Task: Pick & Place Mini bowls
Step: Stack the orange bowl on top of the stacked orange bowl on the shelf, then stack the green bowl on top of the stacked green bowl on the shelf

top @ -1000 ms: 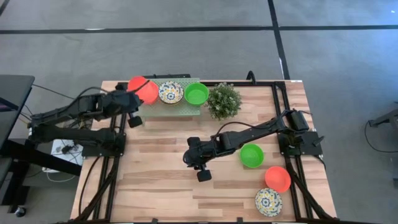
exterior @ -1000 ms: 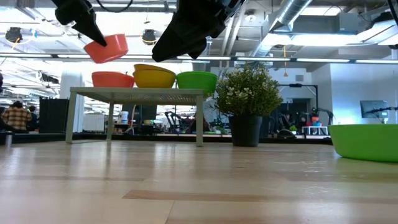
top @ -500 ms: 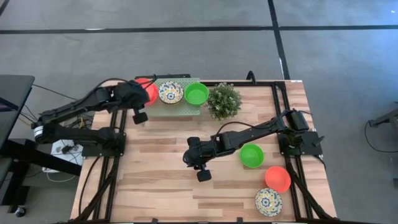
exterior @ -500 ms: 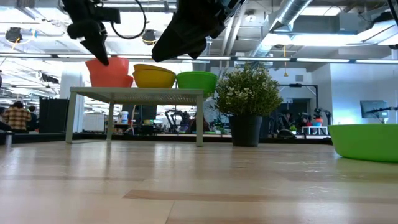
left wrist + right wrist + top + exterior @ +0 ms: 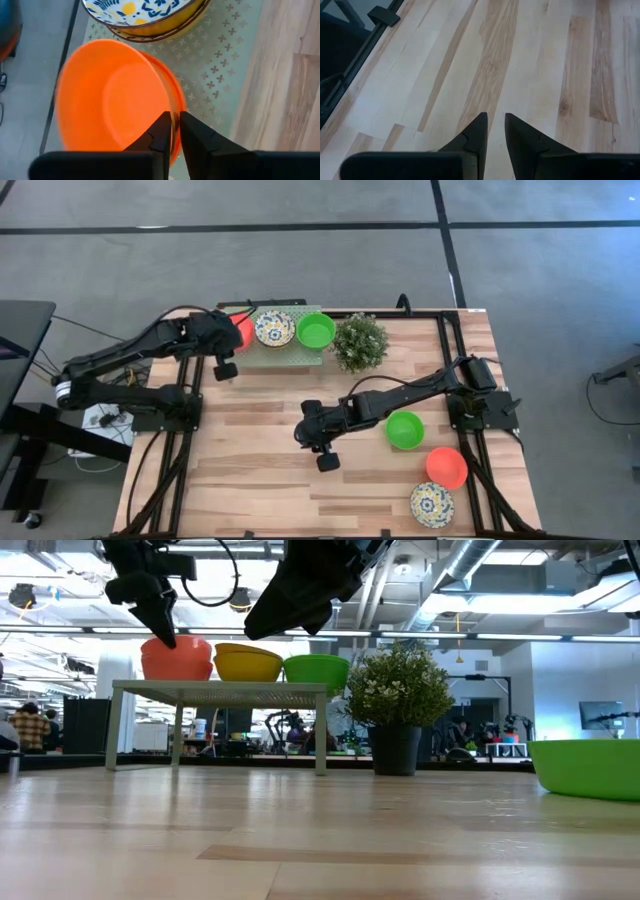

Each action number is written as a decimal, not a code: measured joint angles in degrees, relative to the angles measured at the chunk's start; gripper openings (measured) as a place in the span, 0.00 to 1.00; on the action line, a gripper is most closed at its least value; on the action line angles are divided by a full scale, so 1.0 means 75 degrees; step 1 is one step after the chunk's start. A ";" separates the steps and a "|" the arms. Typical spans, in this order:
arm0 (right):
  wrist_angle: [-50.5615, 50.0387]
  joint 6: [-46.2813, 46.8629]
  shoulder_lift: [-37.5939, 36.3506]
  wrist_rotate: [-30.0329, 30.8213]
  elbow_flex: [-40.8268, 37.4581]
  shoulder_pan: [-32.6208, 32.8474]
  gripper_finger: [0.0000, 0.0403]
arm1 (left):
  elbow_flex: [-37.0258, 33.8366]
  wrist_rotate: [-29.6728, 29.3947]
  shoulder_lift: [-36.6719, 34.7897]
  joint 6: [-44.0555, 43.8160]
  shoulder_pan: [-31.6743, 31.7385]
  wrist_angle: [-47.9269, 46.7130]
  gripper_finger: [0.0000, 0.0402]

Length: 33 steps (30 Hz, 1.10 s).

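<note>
My left gripper [image 5: 232, 340] is at the left end of a small green stand [image 5: 300, 356] at the table's far edge, shut on a red-orange mini bowl [image 5: 110, 100]. That bowl sits nested in a second red-orange bowl [image 5: 179, 100]. A floral bowl [image 5: 274, 328] and a green bowl [image 5: 316, 330] stand beside it on the stand. My right gripper [image 5: 303, 432] hangs slightly open and empty above the table's middle [image 5: 494, 120]. A green [image 5: 405, 430], a red-orange [image 5: 446, 467] and a floral bowl [image 5: 431, 504] rest on the table at the near right. My left gripper pinches the upper red-orange bowl's rim [image 5: 172, 107] between its two fingers, one finger inside the bowl and one outside. The fingers slant down from the table's left and near side. The bowl sits upright, nested in the other red-orange bowl [image 5: 178, 658] on the stand.
A small bushy potted plant [image 5: 359, 342] stands just right of the stand. Bare wooden table [image 5: 250, 480] lies to the near left and under my right gripper. Black frame rails run along the table's left and right sides.
My left gripper has gone toward the table's right edge and down with the red-orange bowl. The bowl hung tilted above and left of the stand; now it sits level, nested in the red-orange bowl on the stand. The gripper still holds its rim.
</note>
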 joint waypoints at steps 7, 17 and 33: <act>-0.0003 0.0000 -0.0001 0.0000 0.0000 0.0000 0.15 | 0.0000 -0.0106 0.0319 -0.0014 -0.0003 0.0073 0.15; -0.0007 0.0003 0.0000 0.0000 0.0000 0.0006 0.15 | -0.0006 -0.0770 0.0246 -0.0009 -0.0035 0.0058 0.24; 0.0054 0.0003 0.0000 0.0000 0.0000 0.0000 0.15 | -0.0006 0.0421 -0.1091 -0.1793 -0.1875 0.0119 0.26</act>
